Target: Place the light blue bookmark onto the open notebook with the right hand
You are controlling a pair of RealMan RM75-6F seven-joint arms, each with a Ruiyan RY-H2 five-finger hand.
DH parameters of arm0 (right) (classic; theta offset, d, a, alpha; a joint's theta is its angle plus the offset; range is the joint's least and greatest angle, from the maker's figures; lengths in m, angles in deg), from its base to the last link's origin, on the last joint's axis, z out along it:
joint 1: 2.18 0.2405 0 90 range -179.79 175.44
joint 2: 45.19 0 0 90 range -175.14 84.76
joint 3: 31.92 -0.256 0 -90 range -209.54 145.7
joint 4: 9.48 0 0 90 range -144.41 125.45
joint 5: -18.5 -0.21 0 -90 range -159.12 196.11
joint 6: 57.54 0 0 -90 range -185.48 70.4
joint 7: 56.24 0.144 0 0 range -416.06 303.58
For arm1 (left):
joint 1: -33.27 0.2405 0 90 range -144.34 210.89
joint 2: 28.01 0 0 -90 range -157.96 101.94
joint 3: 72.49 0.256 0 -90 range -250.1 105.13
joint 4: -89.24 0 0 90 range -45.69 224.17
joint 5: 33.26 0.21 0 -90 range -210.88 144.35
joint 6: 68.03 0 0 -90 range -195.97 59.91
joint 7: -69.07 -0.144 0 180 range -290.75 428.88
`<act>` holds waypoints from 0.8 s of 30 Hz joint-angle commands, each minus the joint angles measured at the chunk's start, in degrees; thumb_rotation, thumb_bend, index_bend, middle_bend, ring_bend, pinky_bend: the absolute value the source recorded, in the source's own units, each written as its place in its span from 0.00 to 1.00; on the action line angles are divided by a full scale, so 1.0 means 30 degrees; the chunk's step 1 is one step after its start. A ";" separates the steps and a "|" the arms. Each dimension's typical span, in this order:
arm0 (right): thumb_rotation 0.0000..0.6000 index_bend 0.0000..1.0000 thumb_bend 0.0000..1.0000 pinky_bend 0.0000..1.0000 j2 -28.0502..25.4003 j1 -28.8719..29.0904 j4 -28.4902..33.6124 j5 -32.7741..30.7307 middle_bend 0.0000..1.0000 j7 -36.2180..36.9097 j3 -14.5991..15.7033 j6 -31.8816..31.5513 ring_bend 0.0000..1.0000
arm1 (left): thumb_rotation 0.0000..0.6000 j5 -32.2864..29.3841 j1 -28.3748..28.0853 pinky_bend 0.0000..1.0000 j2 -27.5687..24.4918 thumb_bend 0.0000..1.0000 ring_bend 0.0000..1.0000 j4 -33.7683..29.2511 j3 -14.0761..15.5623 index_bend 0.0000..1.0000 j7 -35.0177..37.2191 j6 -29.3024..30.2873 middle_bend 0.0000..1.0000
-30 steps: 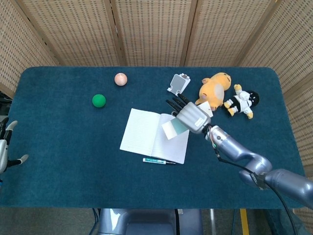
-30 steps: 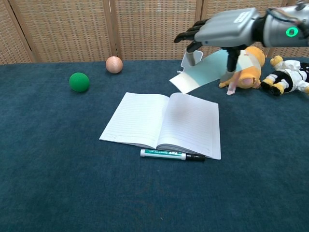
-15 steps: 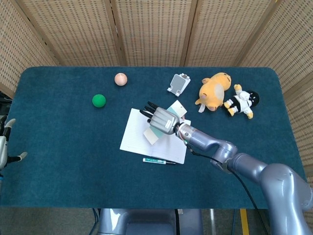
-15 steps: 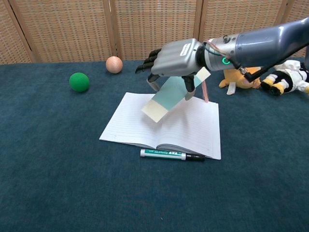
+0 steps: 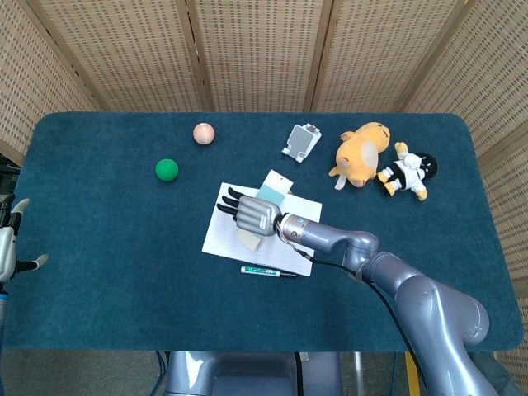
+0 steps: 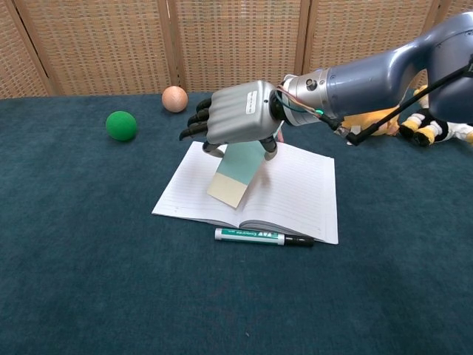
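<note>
Chest view: our right hand (image 6: 238, 122) has its fingers clamped on the thin, stiff-looking light blue card bookmark (image 6: 238, 172), pinched around its middle; it's probably featherlight, over the open lined paper notebook (image 6: 295, 196).

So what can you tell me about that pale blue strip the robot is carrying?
The light blue bookmark is a flat, narrow card-like strip with a cream band at its lower end. The right hand holds it around its middle, and it hangs tilted above the open lined notebook, its low end close over the left page. Whether it touches the paper is unclear.
</note>
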 commanded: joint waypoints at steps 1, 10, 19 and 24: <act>1.00 0.55 0.17 0.10 0.0045 0.0308 0.0009 0.0273 0.00 -0.0122 0.0404 -0.0022 0.00 | 1.00 -0.0042 -0.0028 0.00 0.0007 0.00 0.00 0.0014 -0.0001 0.00 -0.0023 -0.0015 0.00; 1.00 0.55 0.16 0.12 0.0553 0.0599 -0.0943 0.1221 0.00 -0.0854 0.1435 -0.1107 0.00 | 1.00 -0.0217 -0.0148 0.00 0.0008 0.00 0.00 0.0086 0.0007 0.00 -0.0039 -0.0175 0.00; 1.00 0.54 0.16 0.12 0.1219 0.0755 -0.1989 0.1771 0.00 -0.0906 0.2165 -0.1830 0.00 | 1.00 -0.0322 -0.0233 0.00 0.0048 0.00 0.00 0.0095 0.0018 0.00 -0.0143 -0.0209 0.00; 1.00 0.32 0.10 0.12 0.1589 0.0517 -0.2885 0.1851 0.00 -0.1419 0.2285 -0.2649 0.00 | 1.00 -0.0356 -0.0248 0.00 0.0029 0.00 0.00 0.0088 0.0030 0.00 -0.0121 -0.0210 0.00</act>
